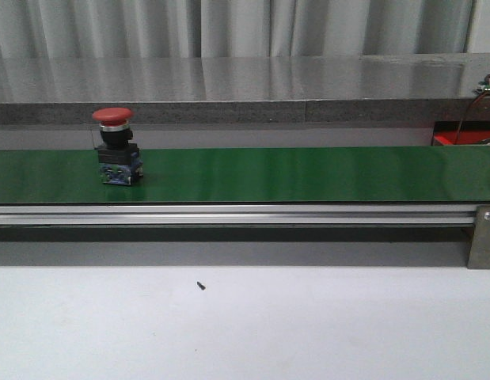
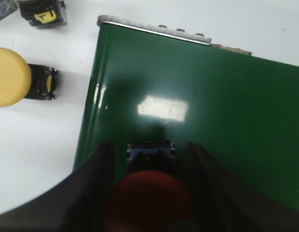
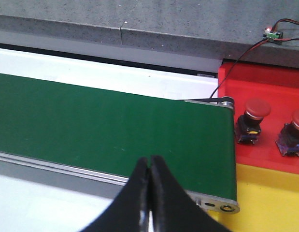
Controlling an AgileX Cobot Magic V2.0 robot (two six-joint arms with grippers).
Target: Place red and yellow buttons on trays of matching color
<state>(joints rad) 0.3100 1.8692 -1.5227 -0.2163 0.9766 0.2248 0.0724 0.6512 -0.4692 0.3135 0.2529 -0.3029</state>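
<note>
Front view: I see a red button (image 1: 116, 155) upright on the green belt (image 1: 308, 174), far left; white worktop (image 1: 245, 324) in front, with a small dark speck (image 1: 200, 286).

Left wrist view: left gripper (image 2: 149, 166) jaws grip a red button (image 2: 150, 193); yellow button (image 2: 19, 77) lies off the belt.

Right wrist view: right gripper (image 3: 149, 169) jaws pressed together, empty, over the belt edge; red tray (image 3: 265, 111) holds two red buttons (image 3: 252, 121); yellow tray (image 3: 270, 203) adjoins it.
</note>
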